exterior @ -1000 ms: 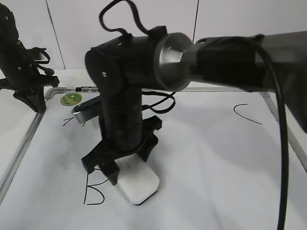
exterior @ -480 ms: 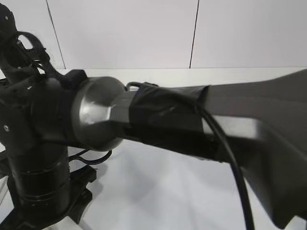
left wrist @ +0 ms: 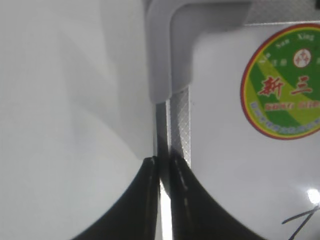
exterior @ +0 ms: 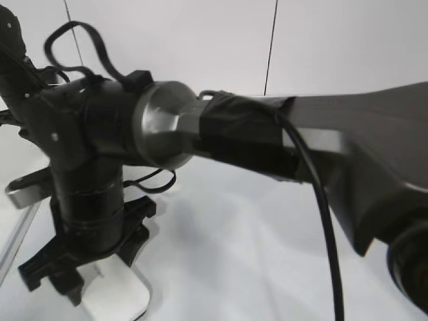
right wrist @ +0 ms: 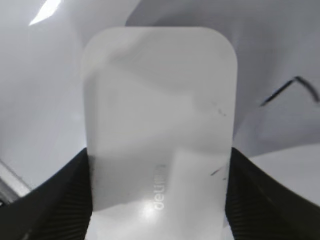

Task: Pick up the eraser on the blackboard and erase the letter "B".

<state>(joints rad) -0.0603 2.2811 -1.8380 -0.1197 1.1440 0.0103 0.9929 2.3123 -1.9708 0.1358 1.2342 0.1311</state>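
My right gripper [exterior: 83, 277] is shut on the white eraser [exterior: 124, 297] and holds it flat against the blackboard [exterior: 254, 254] at the lower left. In the right wrist view the eraser [right wrist: 157, 125] fills the space between the black fingers [right wrist: 157, 162]. A thin black marker stroke [right wrist: 290, 90] lies on the board to its right; I cannot tell which letter it belongs to. The letter "B" is hidden. My left gripper [left wrist: 162, 167] is shut and empty above the board's grey corner frame [left wrist: 180, 115].
The right arm [exterior: 301, 154] crosses most of the exterior view and hides the board behind it. A round green sticker [left wrist: 282, 85] sits near the board's corner, with a black stroke [left wrist: 302, 220] below it. The left arm [exterior: 17, 73] stands at the far left.
The right arm has swung left with the eraser, over the place where the "B" showed a second ago. The "B", "C" and sticker are now hidden in the exterior view.
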